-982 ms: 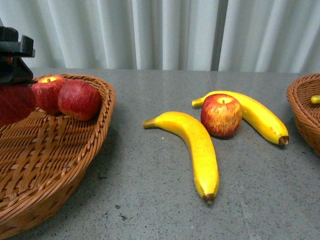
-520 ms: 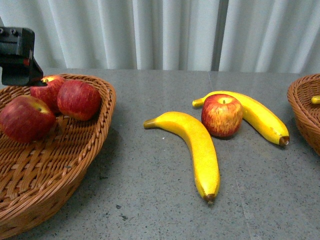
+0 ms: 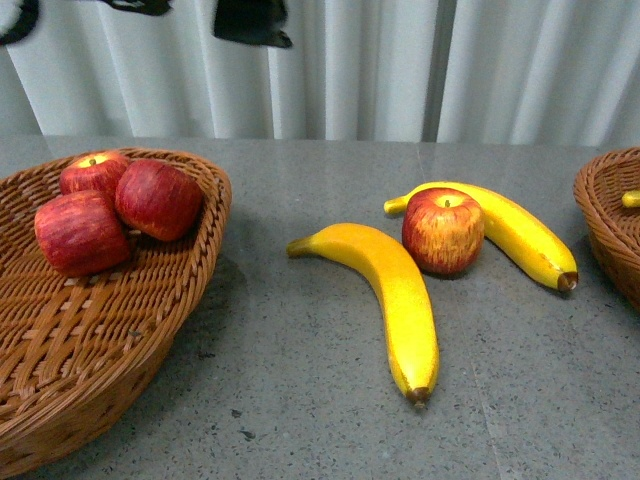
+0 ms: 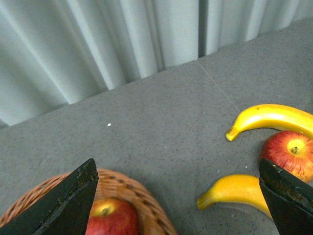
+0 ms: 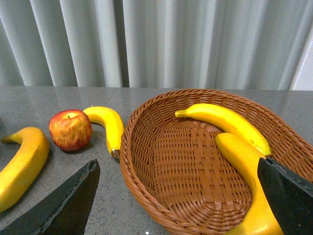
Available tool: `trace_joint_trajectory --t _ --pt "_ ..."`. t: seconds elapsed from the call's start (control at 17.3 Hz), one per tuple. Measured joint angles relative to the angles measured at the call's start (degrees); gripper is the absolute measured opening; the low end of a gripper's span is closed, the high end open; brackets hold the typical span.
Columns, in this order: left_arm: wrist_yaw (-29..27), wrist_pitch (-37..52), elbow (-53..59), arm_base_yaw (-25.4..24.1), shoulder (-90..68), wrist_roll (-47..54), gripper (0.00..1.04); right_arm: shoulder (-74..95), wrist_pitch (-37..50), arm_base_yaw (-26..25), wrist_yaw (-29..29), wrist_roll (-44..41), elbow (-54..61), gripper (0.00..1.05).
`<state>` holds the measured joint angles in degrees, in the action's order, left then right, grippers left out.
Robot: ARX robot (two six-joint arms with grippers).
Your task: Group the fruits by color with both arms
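Note:
Three red apples (image 3: 80,232) lie in the left wicker basket (image 3: 215,190). One red-yellow apple (image 3: 443,230) sits on the grey table between two yellow bananas, a near one (image 3: 395,290) and a far one (image 3: 520,235). My left gripper (image 4: 178,205) is open and empty, high above the left basket's rim (image 4: 142,196); in the front view only dark parts of it (image 3: 250,20) show at the top. My right gripper (image 5: 178,205) is open and empty above the right basket (image 5: 146,161), which holds two bananas (image 5: 225,120).
The right basket's rim (image 3: 610,220) shows at the front view's right edge. White curtains hang behind the table. The loose apple (image 5: 70,129) and far banana (image 5: 110,125) lie just beside the right basket.
My left gripper let go of a red apple into the left basket, then rose up and away. The apple now rests beside the other two.

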<state>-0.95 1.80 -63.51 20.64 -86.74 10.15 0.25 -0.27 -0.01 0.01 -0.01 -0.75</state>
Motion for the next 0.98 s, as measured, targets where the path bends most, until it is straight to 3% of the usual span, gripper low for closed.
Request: trace_joint_trajectory --t 0.29,0.69,0.98 --pt "7.4 4.8 -4.9 7.8 -14.7 5.3 0.98 0.0 0.0 0.0 0.0 0.0 0.0 0.98" --pt "13.4 5.4 -9.1 8.6 -22.3 4.1 0.98 0.0 0.0 0.0 0.0 0.0 0.0 0.98" --pt "14.6 2.4 -12.5 8.6 -25.8 1.9 0.98 0.0 0.0 0.0 0.0 0.0 0.0 0.98"
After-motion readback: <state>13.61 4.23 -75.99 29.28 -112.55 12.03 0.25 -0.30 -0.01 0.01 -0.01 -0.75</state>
